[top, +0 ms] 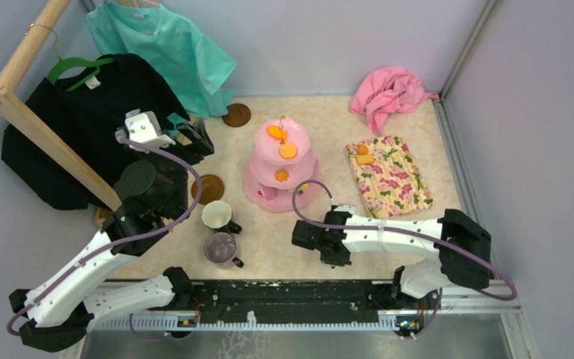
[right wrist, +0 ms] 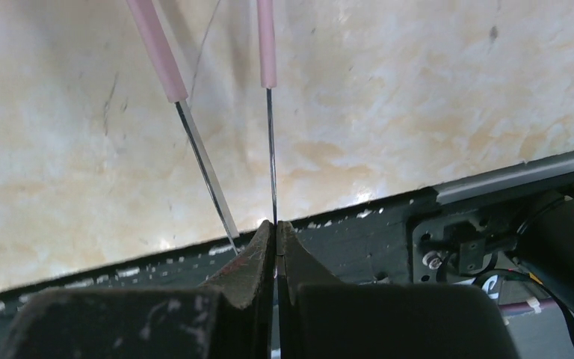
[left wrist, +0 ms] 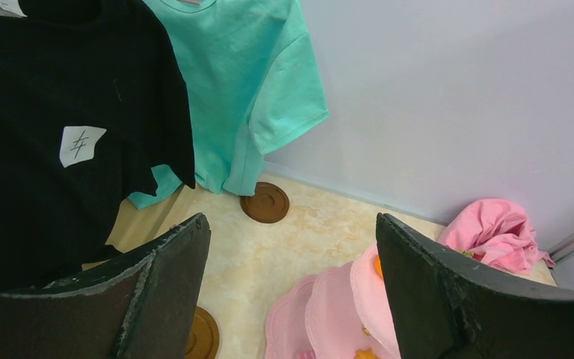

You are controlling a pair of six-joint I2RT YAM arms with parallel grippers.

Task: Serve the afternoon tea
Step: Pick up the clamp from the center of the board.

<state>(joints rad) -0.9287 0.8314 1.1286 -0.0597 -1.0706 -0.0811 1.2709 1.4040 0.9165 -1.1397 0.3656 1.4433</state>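
The right claw (right wrist: 275,224) is pressed shut low in front of the stand (top: 299,138), by the table's (top: 329,120) near edge. One thin metal blade of the pink-sleeved tongs (right wrist: 269,149) is caught in the seam between its fingers, and the other blade ends just beside them. The left claw (left wrist: 291,224) is held above the table to the left of the stand, its fingers spread wide apart with nothing between them. One saucer (top: 208,188) lies just below that claw, left of the stand's base, and a second saucer (top: 236,114) is set behind and left of the stand, near the hem of a teal shirt (top: 164,45). A black shirt (top: 82,127) is hung further left. The white mug (top: 216,215) is stood in front and to the left of the stand, and the grey-purple mug (top: 220,247) is placed just nearer than it, the two almost touching. Orange snacks (top: 276,132) are spread over the stand's tiers, and two more snacks are seen on the floral mat (top: 400,187) laid to the right of the stand. A pink cloth (top: 389,93) is bunched behind and to the right of the stand, against the back wall.
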